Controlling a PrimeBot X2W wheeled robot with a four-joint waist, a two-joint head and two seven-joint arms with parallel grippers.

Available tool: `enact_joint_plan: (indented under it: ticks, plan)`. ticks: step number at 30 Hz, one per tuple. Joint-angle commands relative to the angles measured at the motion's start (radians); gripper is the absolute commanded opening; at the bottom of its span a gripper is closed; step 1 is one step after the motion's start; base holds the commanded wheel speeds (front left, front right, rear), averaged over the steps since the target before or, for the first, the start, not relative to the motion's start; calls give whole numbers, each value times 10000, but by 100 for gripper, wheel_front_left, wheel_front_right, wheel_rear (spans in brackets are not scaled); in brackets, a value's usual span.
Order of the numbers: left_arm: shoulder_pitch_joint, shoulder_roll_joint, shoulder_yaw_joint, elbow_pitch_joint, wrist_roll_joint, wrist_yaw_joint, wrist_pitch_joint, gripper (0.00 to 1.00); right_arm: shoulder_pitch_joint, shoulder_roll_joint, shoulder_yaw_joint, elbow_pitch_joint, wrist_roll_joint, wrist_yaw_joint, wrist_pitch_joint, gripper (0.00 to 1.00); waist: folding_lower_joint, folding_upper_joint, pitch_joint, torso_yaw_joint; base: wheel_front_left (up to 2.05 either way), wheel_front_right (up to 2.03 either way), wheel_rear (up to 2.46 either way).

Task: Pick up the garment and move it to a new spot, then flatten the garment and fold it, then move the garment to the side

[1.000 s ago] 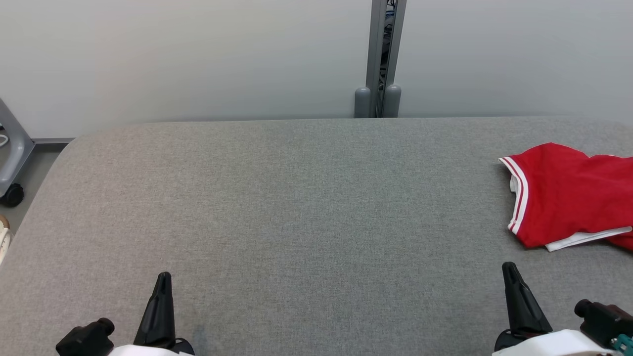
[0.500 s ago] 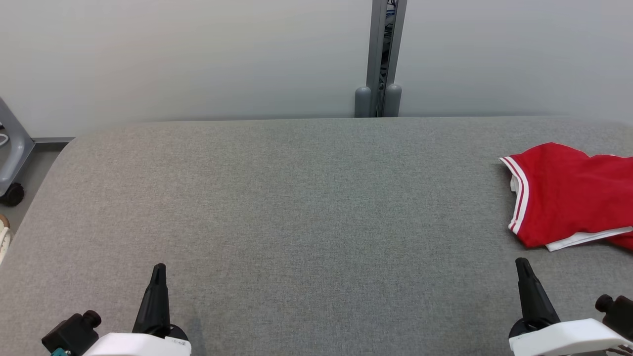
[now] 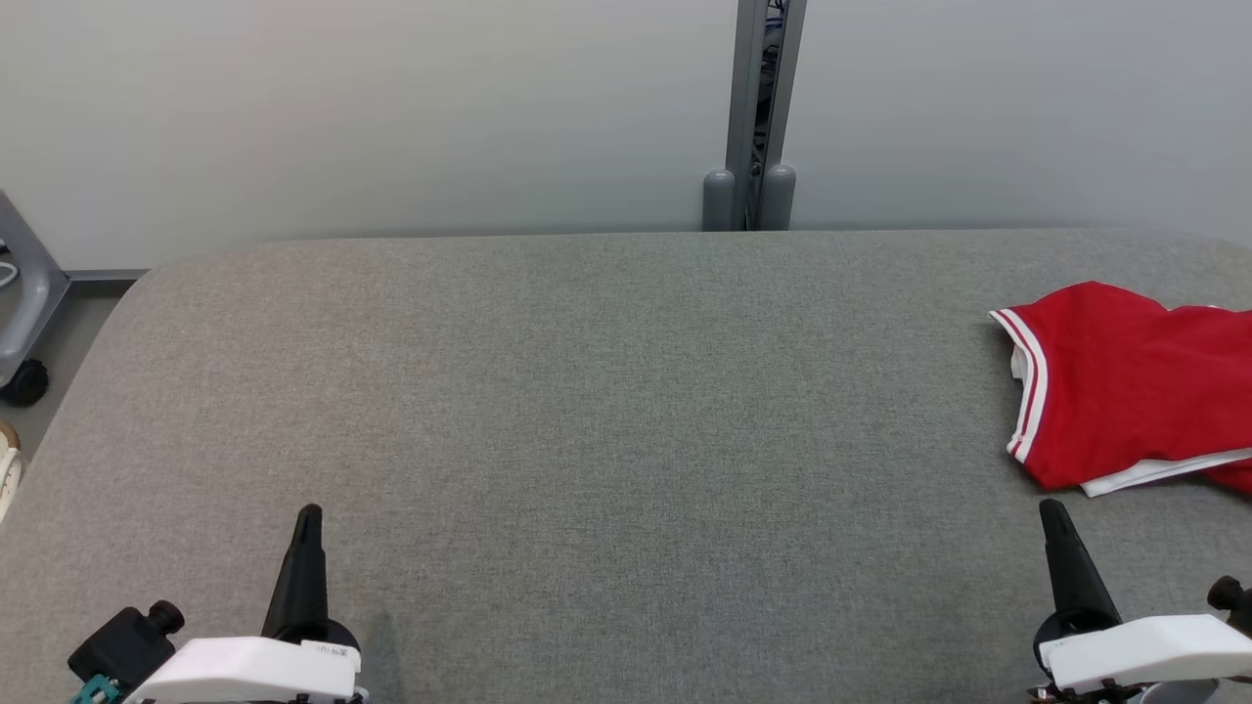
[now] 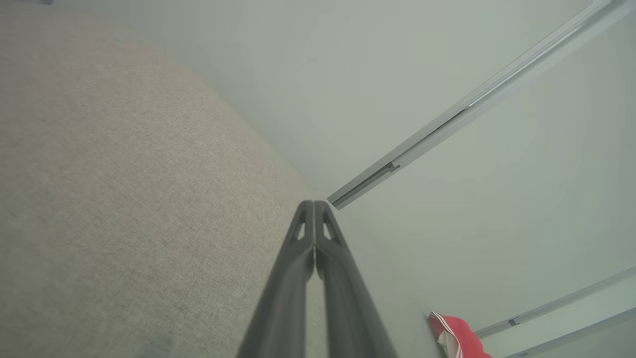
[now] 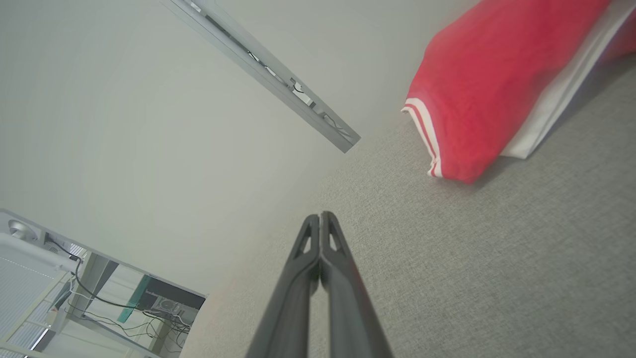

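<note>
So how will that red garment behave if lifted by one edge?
Probably floppy: the red garment lies in soft folds, so it should drape. Likely light, as it looks like thin cloth. Pushed, it may bunch rather than slide on the textured grey surface.

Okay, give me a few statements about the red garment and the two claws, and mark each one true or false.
1. The red garment lies at the right of the grey surface. True.
2. The right claw grips the garment. False: it is shut on nothing, short of the garment.
3. The left claw is shut. True.
4. The garment is plain red. False: it has white trim.
</note>
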Motion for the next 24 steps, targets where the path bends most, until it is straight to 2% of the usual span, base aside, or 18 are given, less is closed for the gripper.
enact_joint_plan:
  ticks: [1, 24]
  plan:
    - [-301, 68, 64, -77, -308, -61, 55, 0, -221, -112, -120, -68, 324, 1, 92, 0, 0, -1, 1, 2, 0, 0, 0]
    - [-709, 84, 198, 140, -2635, -184, 636, 0, -497, -139, -685, 102, 2705, 2, 846, 0, 0, -1, 26, 21, 0, 0, 0]
